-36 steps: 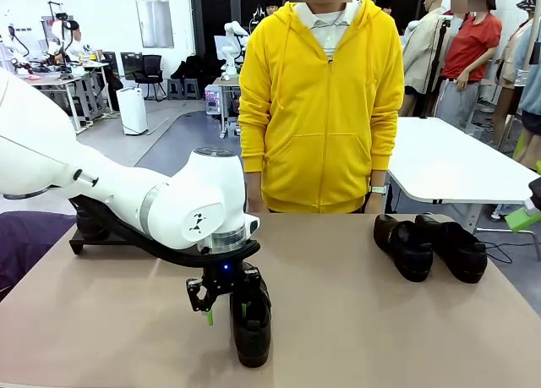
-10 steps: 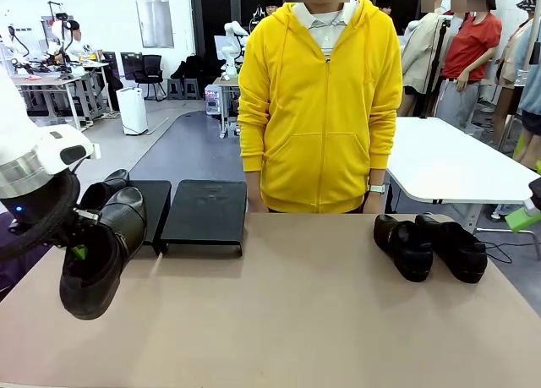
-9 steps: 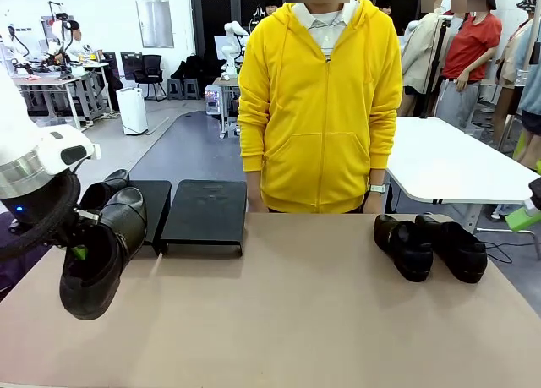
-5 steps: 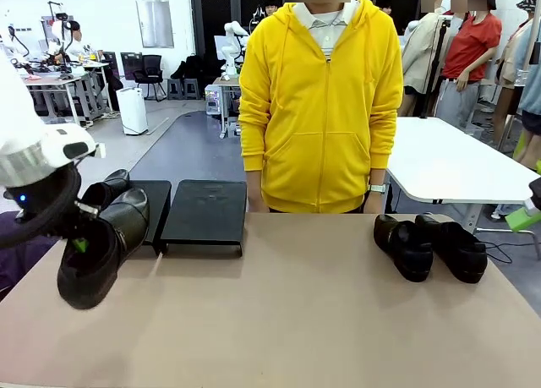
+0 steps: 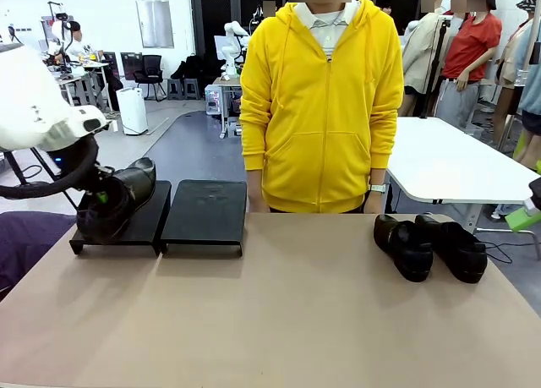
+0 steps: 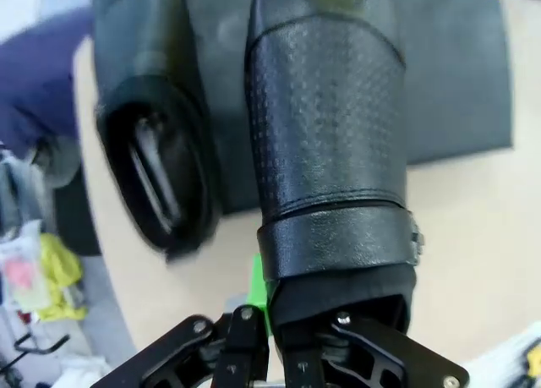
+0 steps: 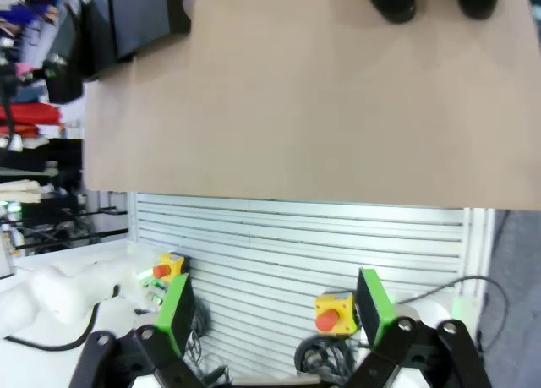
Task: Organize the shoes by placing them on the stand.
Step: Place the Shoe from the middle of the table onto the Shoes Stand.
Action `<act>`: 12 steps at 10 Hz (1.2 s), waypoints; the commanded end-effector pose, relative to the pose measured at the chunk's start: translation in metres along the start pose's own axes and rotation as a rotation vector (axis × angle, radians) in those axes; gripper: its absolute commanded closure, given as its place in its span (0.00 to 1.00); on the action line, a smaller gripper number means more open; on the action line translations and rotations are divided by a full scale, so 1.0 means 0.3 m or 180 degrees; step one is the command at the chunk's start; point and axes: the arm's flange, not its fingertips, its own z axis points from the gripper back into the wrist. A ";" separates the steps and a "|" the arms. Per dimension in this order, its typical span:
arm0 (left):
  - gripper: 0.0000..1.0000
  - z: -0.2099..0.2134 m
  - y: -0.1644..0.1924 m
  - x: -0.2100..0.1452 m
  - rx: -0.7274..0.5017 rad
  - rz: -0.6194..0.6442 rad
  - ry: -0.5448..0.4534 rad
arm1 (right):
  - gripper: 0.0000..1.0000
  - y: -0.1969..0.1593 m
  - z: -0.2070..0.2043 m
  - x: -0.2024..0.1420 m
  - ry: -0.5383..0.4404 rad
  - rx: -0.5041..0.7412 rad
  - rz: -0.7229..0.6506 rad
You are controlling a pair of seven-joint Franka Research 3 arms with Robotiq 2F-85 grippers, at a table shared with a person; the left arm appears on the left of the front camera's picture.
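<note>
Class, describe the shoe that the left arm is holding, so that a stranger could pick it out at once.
Look to the far left of the table, where the low black stand sits. At its left panel, the shoe is the one clamped at the heel by the left end effector, while the neighbouring shoe lies free beside it.

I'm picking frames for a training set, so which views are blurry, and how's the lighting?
Front view: sharp, evenly lit, soft shadows under the pair of shoes. Left wrist view: the near shoe is crisp mid-frame but smears toward the top; the second shoe beside it is blurred. Right wrist view: fairly sharp, no glare on the table.
</note>
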 end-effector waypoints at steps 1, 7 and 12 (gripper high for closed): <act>1.00 -0.022 -0.025 0.049 0.0043 0.0241 -0.0225 | 0.00 -0.001 0.007 0.000 -0.0002 0.0052 0.0023; 1.00 -0.138 -0.019 0.073 0.0296 0.0357 -0.0501 | 0.00 -0.001 0.007 0.000 -0.0002 0.0052 0.0023; 1.00 -0.155 -0.012 0.078 0.0207 0.0346 -0.0335 | 0.00 -0.001 0.007 0.000 -0.0002 0.0052 0.0023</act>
